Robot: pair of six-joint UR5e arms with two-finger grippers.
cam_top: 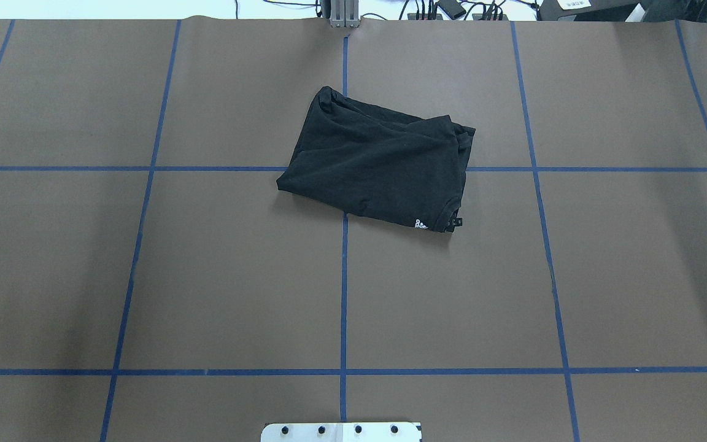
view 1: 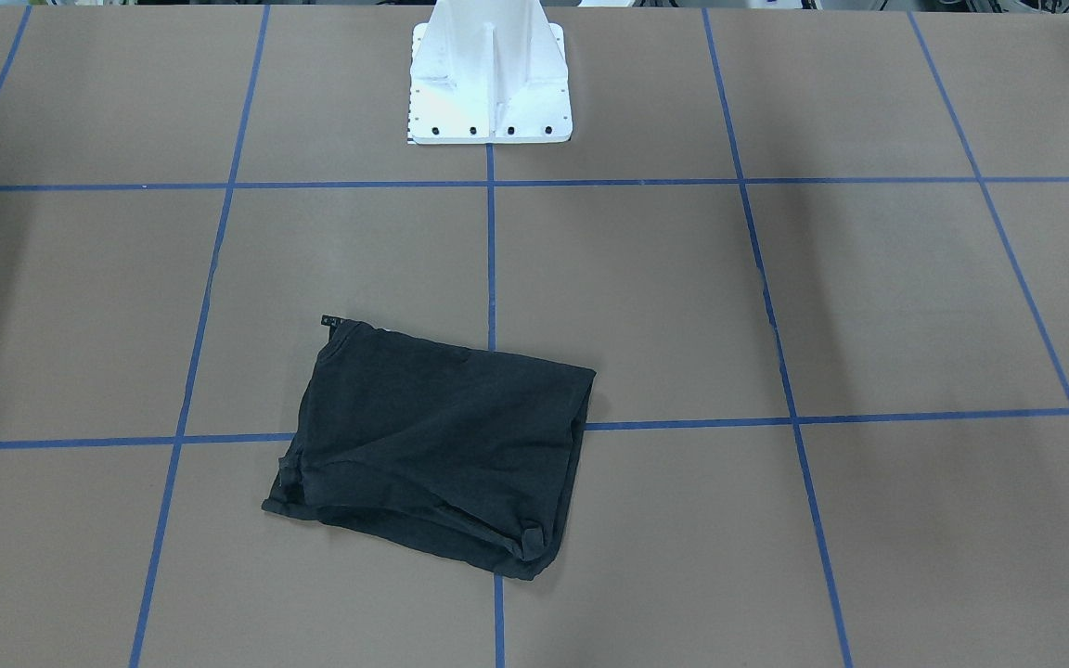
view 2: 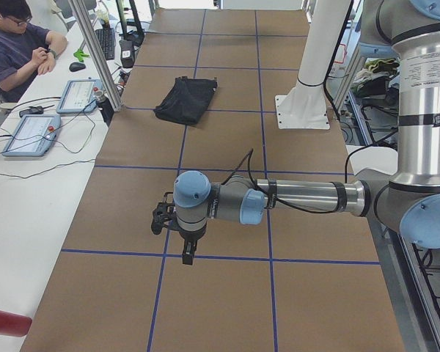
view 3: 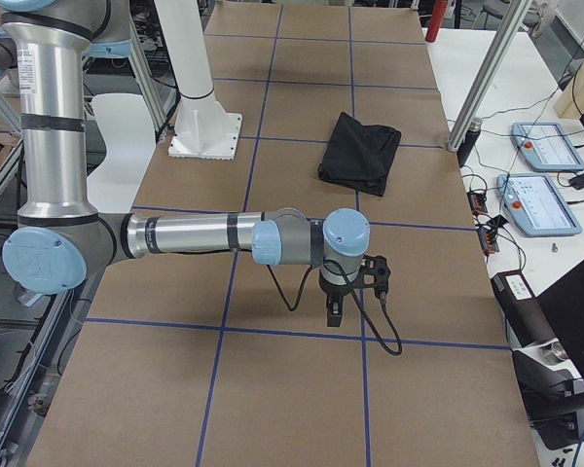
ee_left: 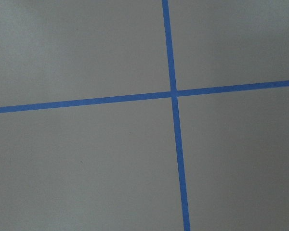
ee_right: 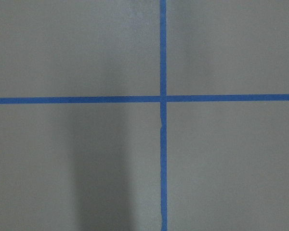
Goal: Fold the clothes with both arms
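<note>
The black T-shirt lies folded into a rough rectangle on the brown table, plain black side up. In the overhead view the shirt shows a bit of white logo at its near right corner. It also shows in the exterior left view and the exterior right view. My left gripper hangs over the table far from the shirt, pointing down. My right gripper does the same at the other end. I cannot tell whether either is open or shut. Both wrist views show only bare table and blue tape.
The white pedestal base stands at the robot's edge of the table. Blue tape lines mark a grid. An operator sits at a side bench with control tablets; the same tablets show in the exterior right view.
</note>
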